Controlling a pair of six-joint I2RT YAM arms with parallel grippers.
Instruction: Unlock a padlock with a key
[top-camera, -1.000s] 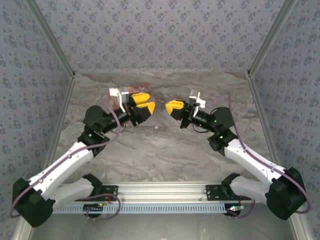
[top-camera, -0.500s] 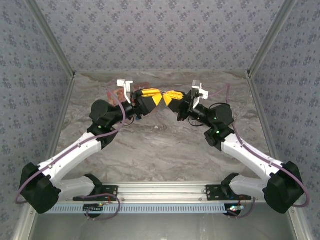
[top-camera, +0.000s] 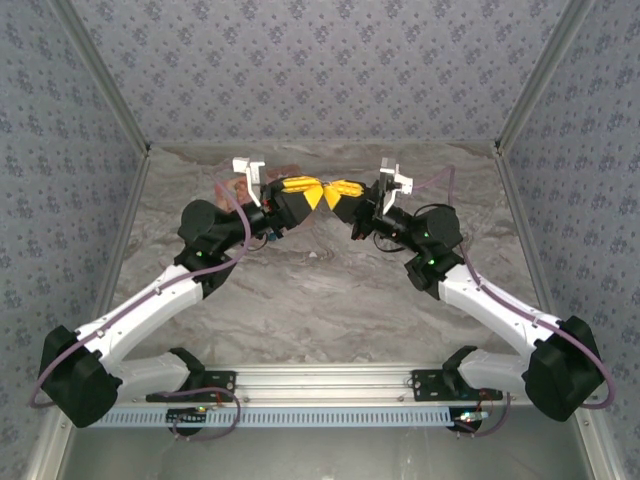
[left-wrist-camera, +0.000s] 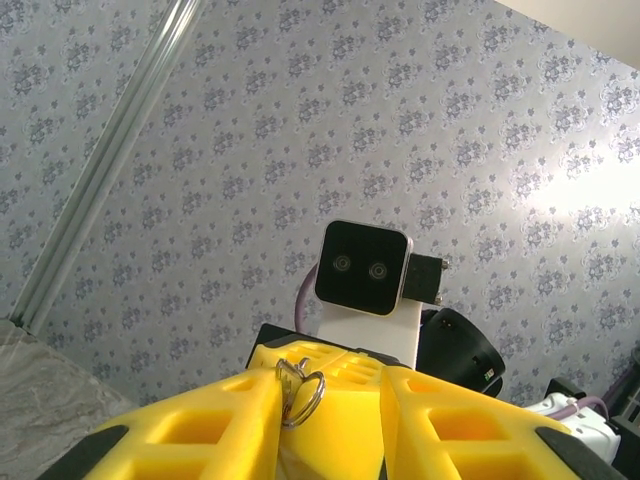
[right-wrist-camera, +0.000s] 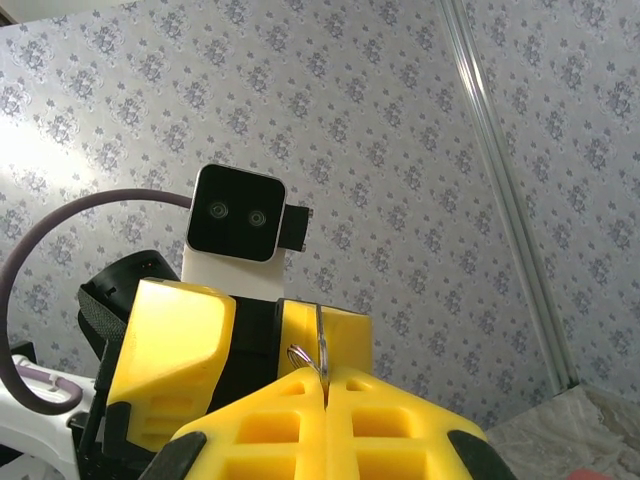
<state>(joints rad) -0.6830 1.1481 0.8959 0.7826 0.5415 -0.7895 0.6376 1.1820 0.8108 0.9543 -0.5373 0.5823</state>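
My right claw (right-wrist-camera: 325, 392) is pinched tight on the key (right-wrist-camera: 320, 345), its blade edge-on. Just beyond, my left claw (top-camera: 305, 190) meets it tip to tip, fingers narrowly parted. I cannot make out the padlock there. If misaligned, the key may jam or twist loose.

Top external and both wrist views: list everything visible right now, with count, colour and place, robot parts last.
key: 1, silvery, edge-on, pinched in right gripper
key ring: 1, silvery wire, between the meeting fingertips
pink object: 1, pink, far table behind the grippers, mostly hidden
table: 1, grey marbled, under both arms
walls: 3, blue-grey floral, around the table
rail: 1, aluminium, near edge
wrist cameras: 2, white-black, on the wrists
left gripper: 1, yellow, fingers apart, contents unclear, tip to tip with the right
arms: 2, white-black, reaching to far centre
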